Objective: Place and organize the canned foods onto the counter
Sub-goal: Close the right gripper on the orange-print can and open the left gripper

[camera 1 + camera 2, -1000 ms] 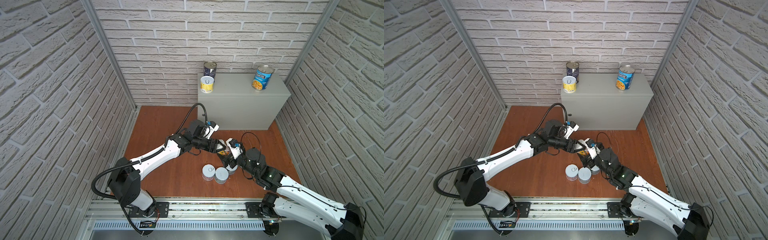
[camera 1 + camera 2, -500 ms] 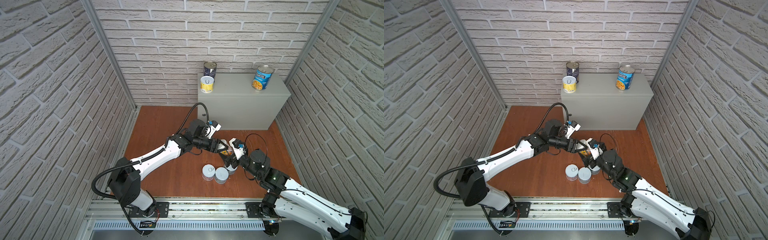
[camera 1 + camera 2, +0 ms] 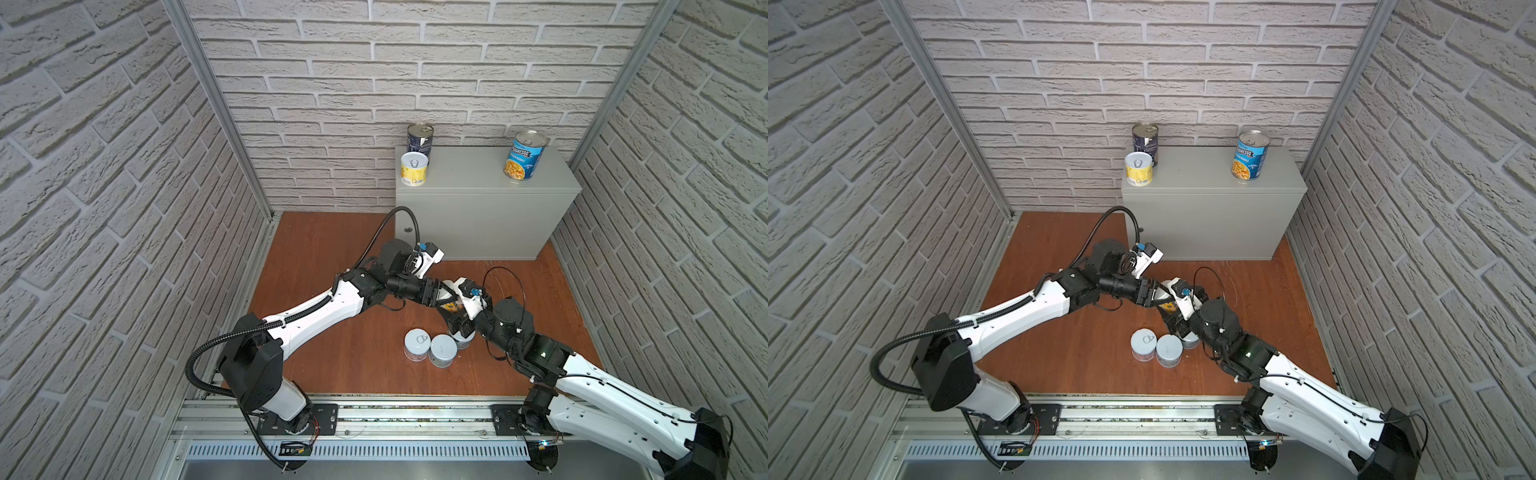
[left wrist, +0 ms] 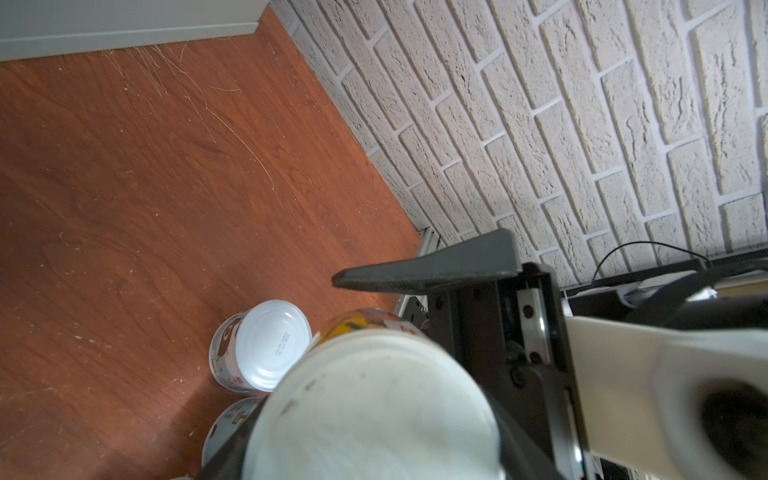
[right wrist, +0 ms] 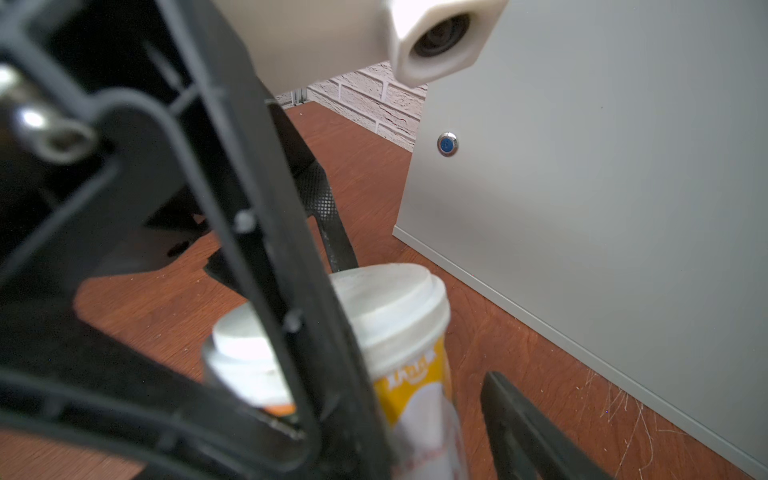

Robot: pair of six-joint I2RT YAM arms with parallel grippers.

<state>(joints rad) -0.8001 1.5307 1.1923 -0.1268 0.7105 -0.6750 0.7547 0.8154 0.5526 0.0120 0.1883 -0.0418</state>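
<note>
Looks like a handover! The left fingers (image 3: 437, 292) clamp the short yellow-labelled metal can (image 5: 415, 374); the right fingers (image 5: 519, 419) bracket it, part-open, one clear of the label. Right must seat squarely before left releases.

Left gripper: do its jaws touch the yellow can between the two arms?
Touching. The left wrist view shows the yellow can clamped between two fingers of the left gripper, one pressed on each side.

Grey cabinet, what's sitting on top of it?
Three cans stand on the grey cabinet: a tall dark navy can at its back left corner, a short yellow can just in front, and a blue Progresso can toward the right. The patches behind them are covered.
</note>
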